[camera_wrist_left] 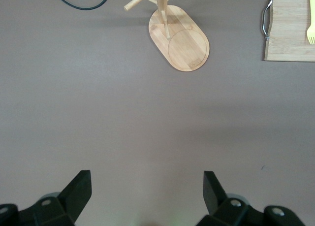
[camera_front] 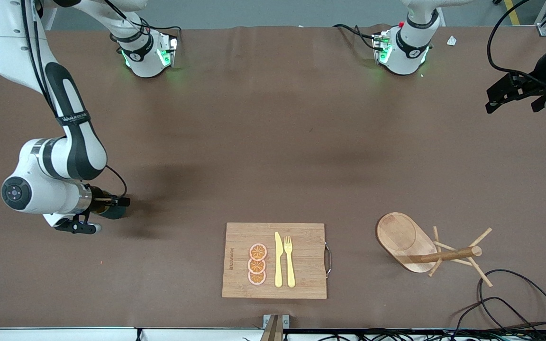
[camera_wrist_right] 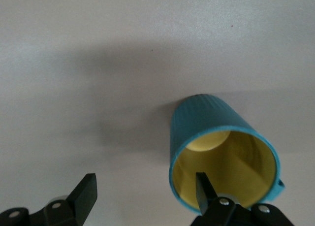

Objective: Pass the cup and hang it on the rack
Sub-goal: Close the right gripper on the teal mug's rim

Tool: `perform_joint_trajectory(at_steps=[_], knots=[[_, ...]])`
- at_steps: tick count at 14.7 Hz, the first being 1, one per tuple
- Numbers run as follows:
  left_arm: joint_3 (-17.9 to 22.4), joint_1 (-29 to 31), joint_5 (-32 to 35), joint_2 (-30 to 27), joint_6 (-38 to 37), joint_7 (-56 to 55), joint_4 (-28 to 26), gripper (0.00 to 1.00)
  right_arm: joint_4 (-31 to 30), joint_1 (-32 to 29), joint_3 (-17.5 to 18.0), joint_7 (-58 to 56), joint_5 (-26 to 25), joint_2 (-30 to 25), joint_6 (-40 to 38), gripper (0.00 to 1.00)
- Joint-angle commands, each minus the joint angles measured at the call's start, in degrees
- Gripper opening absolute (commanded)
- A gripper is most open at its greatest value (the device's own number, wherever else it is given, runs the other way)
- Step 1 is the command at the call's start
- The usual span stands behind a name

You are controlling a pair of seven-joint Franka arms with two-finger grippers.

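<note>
The teal cup (camera_wrist_right: 216, 125) with a yellow inside stands on the table at the right arm's end; in the front view only a dark part of the cup (camera_front: 112, 212) shows beside the hand. My right gripper (camera_wrist_right: 145, 184) is open and low at the cup (camera_front: 114, 206), with one finger inside the rim and the other outside, apart from the wall. The wooden rack (camera_front: 403, 239) stands toward the left arm's end, near the front camera, and shows in the left wrist view (camera_wrist_left: 182, 41). My left gripper (camera_wrist_left: 147, 179) is open and empty, held high over the table's edge at the left arm's end (camera_front: 514, 92).
A bamboo cutting board (camera_front: 301, 237) with orange slices, a yellow knife and a yellow fork lies between cup and rack, near the front edge; its end shows in the left wrist view (camera_wrist_left: 290, 29). A black cable (camera_front: 514, 298) loops beside the rack.
</note>
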Motion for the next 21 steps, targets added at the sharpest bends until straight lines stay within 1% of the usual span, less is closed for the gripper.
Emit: perform_joint_trajectory(at_steps=[1, 5, 6, 7, 10, 12, 15, 16, 17, 19, 21], knots=[[-0.1, 0.3, -0.8, 0.5, -0.8, 1.1, 1.1, 1.00, -0.7, -0.7, 0.2, -0.6, -0.2, 0.7, 1.0, 0.69], [-0.1, 0.4, -0.8, 0.5, -0.8, 1.1, 1.1, 1.00, -0.4, -0.7, 0.2, -0.6, -1.6, 1.1, 0.8, 0.33], [-0.1, 0.4, -0.8, 0.5, -0.7, 1.1, 1.1, 1.00, -0.2, -0.7, 0.2, -0.6, -1.6, 1.1, 0.6, 0.25], [-0.1, 0.4, -0.8, 0.5, -0.8, 1.1, 1.0, 1.00, 0.0, -0.6, 0.2, -0.5, -1.6, 1.1, 0.6, 0.18], [-0.1, 0.4, -0.8, 0.5, -0.8, 1.1, 1.1, 1.00, 1.0, -0.4, 0.2, -0.5, -1.6, 1.0, 0.4, 0.04], [-0.1, 0.4, -0.8, 0.5, -0.8, 1.1, 1.0, 1.00, 2.7, 0.3, 0.2, -0.2, -1.6, 1.0, -0.4, 0.02], [-0.1, 0.5, -0.8, 0.5, -0.8, 1.1, 1.0, 1.00, 9.6, 2.4, 0.8, 0.2, -0.2, 0.9, -9.2, 0.02], [-0.1, 0.5, -0.8, 0.5, -0.8, 1.1, 1.0, 1.00, 11.9, 3.5, 0.8, 0.5, 1.2, 0.9, -12.0, 0.02], [-0.1, 0.6, -0.8, 0.5, -0.7, 1.1, 1.0, 1.00, 13.9, 4.6, 0.8, 1.5, 3.7, 0.9, -14.2, 0.02], [-0.1, 0.5, -0.8, 0.5, -0.7, 1.1, 1.0, 1.00, 16.9, 6.9, 0.7, 5.0, 6.6, 0.9, -17.2, 0.02], [-0.1, 0.5, -0.8, 0.5, -0.8, 1.1, 1.0, 1.00, 19.4, 11.2, 0.8, 11.8, 7.1, 0.6, -18.6, 0.02]])
